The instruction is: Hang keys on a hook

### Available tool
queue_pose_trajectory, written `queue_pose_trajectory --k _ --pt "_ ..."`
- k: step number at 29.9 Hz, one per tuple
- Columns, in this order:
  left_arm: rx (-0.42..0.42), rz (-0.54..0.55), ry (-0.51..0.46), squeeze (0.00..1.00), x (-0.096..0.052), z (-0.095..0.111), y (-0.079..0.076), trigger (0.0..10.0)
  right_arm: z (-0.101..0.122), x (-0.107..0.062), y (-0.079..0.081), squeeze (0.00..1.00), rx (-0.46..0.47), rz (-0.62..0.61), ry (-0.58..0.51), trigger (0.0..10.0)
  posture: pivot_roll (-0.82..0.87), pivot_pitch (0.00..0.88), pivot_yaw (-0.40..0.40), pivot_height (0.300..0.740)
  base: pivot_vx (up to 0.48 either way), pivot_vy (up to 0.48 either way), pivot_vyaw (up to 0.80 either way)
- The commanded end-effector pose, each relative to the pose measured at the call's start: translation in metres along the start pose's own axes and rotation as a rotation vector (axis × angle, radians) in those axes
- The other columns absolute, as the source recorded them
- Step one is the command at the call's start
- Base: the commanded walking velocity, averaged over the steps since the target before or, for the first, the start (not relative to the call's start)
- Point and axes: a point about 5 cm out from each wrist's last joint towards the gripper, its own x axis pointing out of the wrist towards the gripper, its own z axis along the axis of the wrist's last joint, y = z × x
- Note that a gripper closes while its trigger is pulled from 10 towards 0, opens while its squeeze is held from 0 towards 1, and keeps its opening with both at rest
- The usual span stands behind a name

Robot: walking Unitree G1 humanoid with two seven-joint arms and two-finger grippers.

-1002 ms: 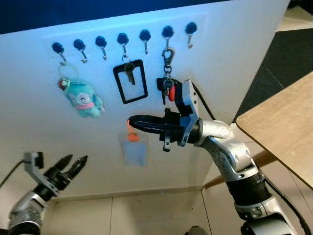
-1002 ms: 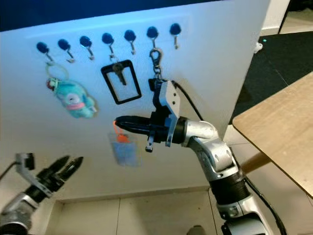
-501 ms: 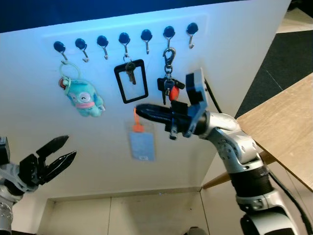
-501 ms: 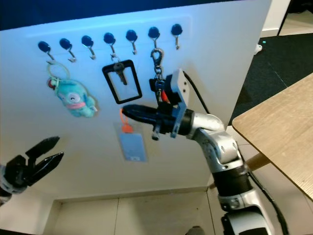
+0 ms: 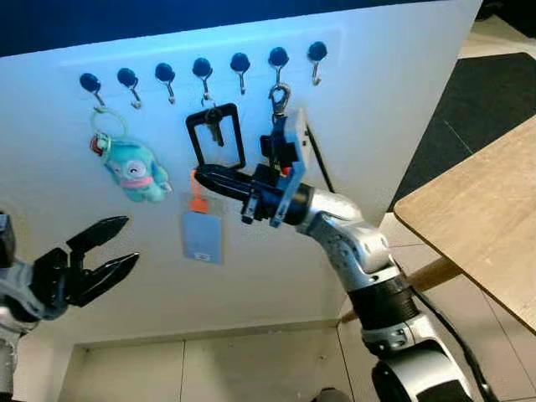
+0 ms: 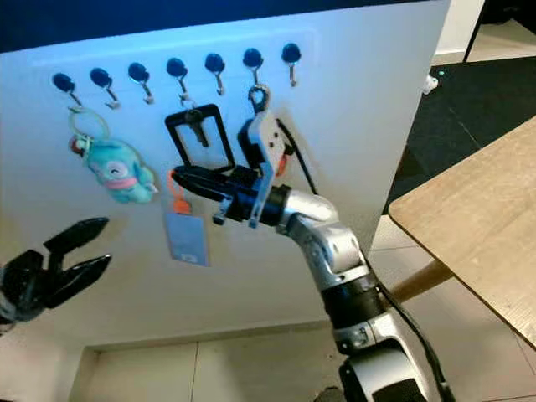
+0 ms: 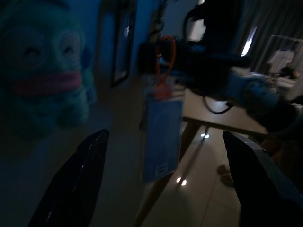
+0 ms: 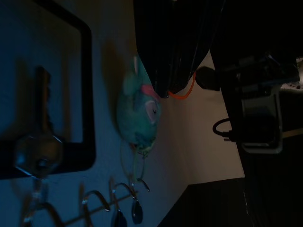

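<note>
Holding an orange loop pinched between its closed fingertips, right gripper is raised in front of white wall panel, just below the black rectangular frame. A pale blue card tag hangs straight down from that loop, close to the panel, not on any hook. Row of seven black-headed hooks runs across the panel top. Far-left hook carries a ring with a teal plush charm. Fourth hook holds the black frame with a dark key in it. Sixth hook has a silver clasp with a dark key bunch below, mostly hidden behind the right wrist camera mount. Second, third, fifth and seventh hooks are bare.

Left gripper sits low at the left, below the plush, fingers spread wide apart, gripping nothing, away from the panel. Left wrist view is dim: both fingers far apart, plush close by, blue tag beyond with orange loop on top. Right wrist view is dark: closed fingertips on the orange loop, plush beyond, frame and key alongside. Wooden table at right, tiled floor below.
</note>
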Motion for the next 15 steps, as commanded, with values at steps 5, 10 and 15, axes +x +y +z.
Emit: queue_pose_trajectory --k 5,10,15 --pt "-0.086 0.113 0.138 0.00 -0.007 -0.025 0.004 10.0 -0.029 -0.003 0.006 0.00 -0.056 0.025 0.155 10.0 -0.08 0.118 0.057 0.740 0.000 0.000 0.00" --pt "-0.187 0.225 0.278 0.00 -0.023 -0.067 0.005 10.0 -0.069 -0.024 0.014 0.00 -0.071 0.041 0.342 10.0 -0.08 0.121 0.062 0.740 0.000 0.000 0.00" --pt "-0.285 0.322 0.378 0.00 -0.038 -0.098 0.004 10.0 -0.091 -0.041 0.014 0.00 -0.088 0.019 0.461 10.0 -0.08 0.120 0.066 0.740 0.000 0.000 0.00"
